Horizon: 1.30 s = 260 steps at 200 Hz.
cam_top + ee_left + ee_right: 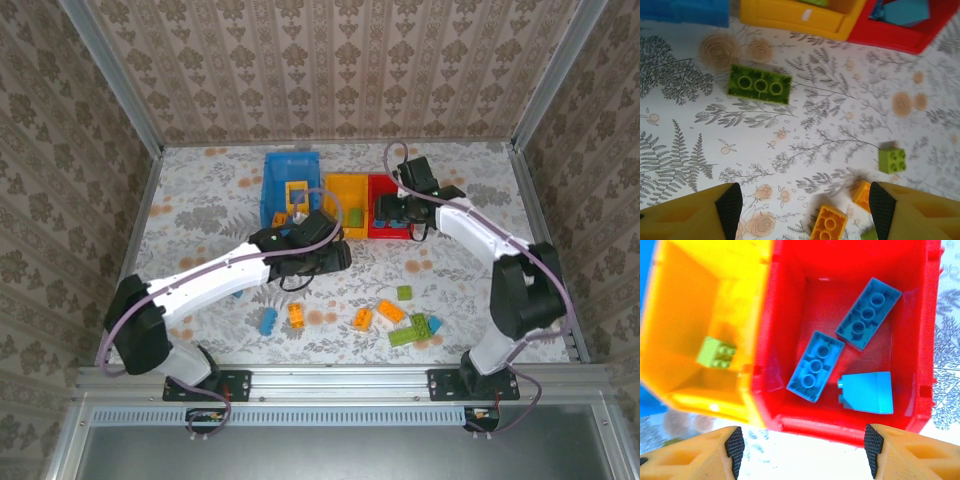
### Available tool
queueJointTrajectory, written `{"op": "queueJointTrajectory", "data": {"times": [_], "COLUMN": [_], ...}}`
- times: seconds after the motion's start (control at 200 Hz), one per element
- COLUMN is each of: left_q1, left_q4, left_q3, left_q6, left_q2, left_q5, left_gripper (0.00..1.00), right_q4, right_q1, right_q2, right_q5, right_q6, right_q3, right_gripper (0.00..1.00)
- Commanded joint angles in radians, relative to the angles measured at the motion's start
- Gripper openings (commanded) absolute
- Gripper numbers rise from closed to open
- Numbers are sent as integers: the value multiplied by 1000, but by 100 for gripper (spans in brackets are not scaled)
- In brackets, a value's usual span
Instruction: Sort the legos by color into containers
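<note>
The containers stand at the back: a blue bin point(290, 180) holding a yellow square frame point(297, 193), a yellow bin point(345, 205) and a red bin point(392, 222). My right gripper point(802, 447) hovers open and empty over the red bin's near wall point(840, 427). Inside lie three blue legos point(815, 366), and a green lego point(717, 352) sits in the yellow bin point(690, 315). My left gripper point(802, 210) hangs open over the table in front of the bins. Below it are an upturned green brick point(760, 85), a small green one point(892, 160) and orange bricks point(828, 223).
Loose legos lie near the front of the table: blue ones point(268, 321), orange ones point(297, 315) point(391, 310), green ones point(404, 293) point(415, 330). Metal frame posts and patterned walls close in the table on three sides.
</note>
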Motion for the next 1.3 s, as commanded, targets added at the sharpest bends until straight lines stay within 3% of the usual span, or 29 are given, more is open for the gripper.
{"op": "queueJointTrajectory", "data": {"times": [0.0,0.235,0.525,0.82,1.165,1.295], "left_q1": [17,70,98,121,133,138], "left_q4": [-88,6,19,9,-50,-59], "left_q3": [62,71,182,214,259,269], "left_q6": [-178,-490,-674,-808,-827,-832], "left_q2": [88,246,357,461,519,547], "left_q5": [-57,-4,-1,79,66,72], "left_gripper": [70,76,86,80,78,72], "right_q4": [-7,27,-14,-39,-35,-35], "right_q1": [45,143,173,222,242,249], "right_q2": [-170,-493,-753,-783,-780,-780], "right_q5": [59,34,-56,-45,-30,-28], "right_q6": [-50,-47,44,78,82,84], "right_q3": [-54,-258,-455,-466,-465,-464], "right_gripper": [68,71,72,72,72,72]}}
